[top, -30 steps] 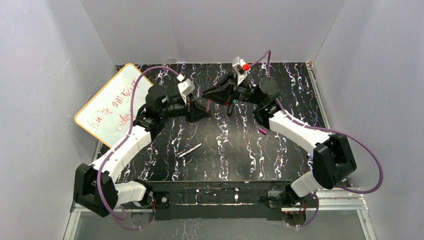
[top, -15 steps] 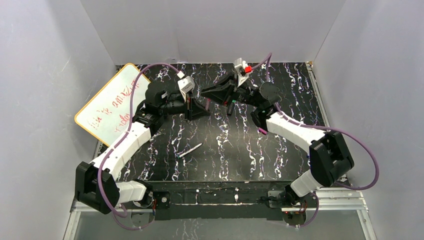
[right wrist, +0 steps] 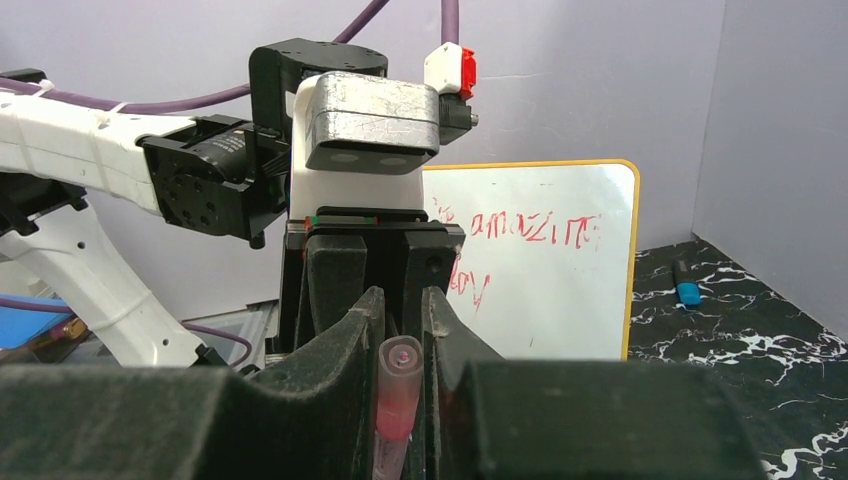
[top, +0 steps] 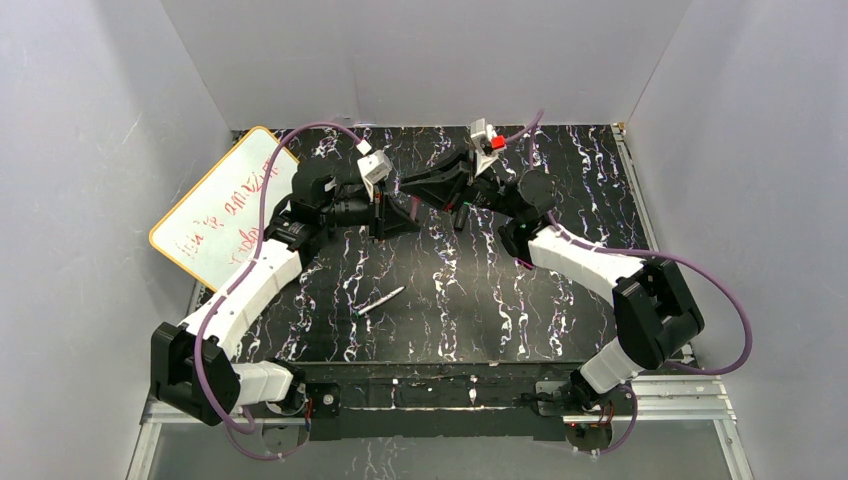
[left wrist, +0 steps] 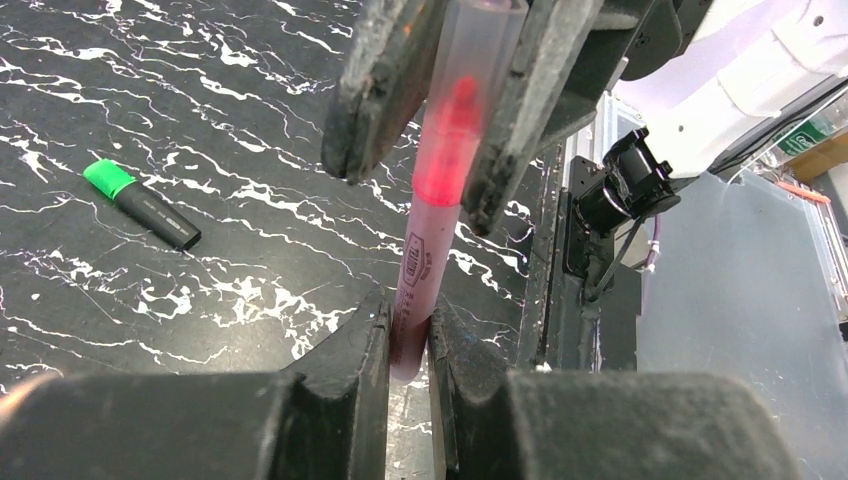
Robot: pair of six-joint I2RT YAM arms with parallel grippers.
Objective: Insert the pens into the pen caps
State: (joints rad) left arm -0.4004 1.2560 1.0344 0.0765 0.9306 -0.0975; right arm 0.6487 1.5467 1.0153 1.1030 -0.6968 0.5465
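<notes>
Black, white-veined tabletop [top: 480,300] lies under two claws meeting nose to nose at its far middle. There the left gripper [left wrist: 410,322] is clenched on the slim magenta pen [left wrist: 415,265]. The pen's long axis runs straight toward the right gripper [right wrist: 402,305]. Its red tip sits inside the translucent pale pink cap [left wrist: 470,60], which that claw pinches.

Left claw [left wrist: 408,335], right claw [right wrist: 402,320] — tips facing, apparently clamped
</notes>
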